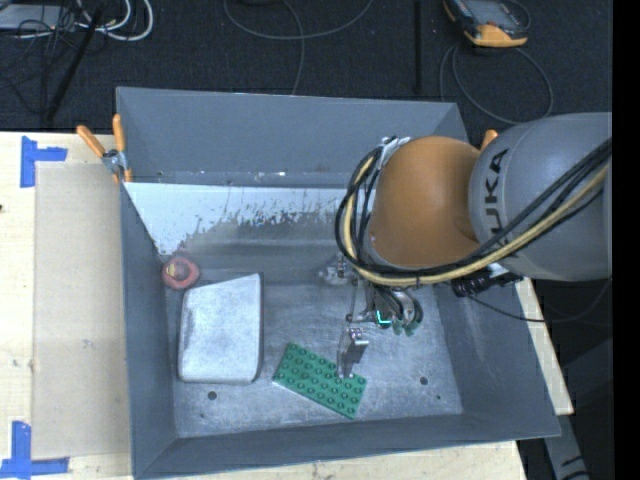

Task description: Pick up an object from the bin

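Note:
A green studded building plate (318, 380) lies flat near the bin's front, a little right of the middle. My gripper (351, 355) hangs just over the plate's right upper corner, below the arm's orange cover; one metal fingertip shows there, close to or touching the plate. To the left lies a whitish grey rectangular block (221, 328), apart from the gripper.
A small pinkish ring (181, 272) sits at the left, beside the block's far corner. The arm and its cables cover the bin's right back part. Bare bin floor shows between the block and the gripper.

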`<state>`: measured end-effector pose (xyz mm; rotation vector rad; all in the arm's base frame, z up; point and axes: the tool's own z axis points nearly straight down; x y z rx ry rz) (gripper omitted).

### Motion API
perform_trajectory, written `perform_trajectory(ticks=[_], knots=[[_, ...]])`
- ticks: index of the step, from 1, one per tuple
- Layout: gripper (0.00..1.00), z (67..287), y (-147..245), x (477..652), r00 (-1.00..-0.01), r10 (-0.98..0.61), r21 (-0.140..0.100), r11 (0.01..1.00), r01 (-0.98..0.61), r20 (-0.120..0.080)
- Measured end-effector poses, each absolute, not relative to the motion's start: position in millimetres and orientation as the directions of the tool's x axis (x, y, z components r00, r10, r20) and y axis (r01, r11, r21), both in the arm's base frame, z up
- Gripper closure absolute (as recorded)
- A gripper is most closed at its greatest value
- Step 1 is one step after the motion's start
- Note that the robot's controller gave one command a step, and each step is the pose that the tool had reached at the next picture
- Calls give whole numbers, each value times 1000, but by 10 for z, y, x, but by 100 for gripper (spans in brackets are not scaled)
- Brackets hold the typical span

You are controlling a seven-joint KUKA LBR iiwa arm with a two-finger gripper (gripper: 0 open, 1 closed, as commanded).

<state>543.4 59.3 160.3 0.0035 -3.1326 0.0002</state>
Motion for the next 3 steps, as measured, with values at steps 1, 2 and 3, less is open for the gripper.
perform_trajectory(ticks=[1, 2, 3], knots=[[0, 729, 516, 5160, -968, -249, 1, 968, -249, -1], [100, 767, 510, 5168, -969, -246, 1, 969, -246, 1], [100, 2038, 666, 5143, -964, -266, -1, 964, -266, -6]])
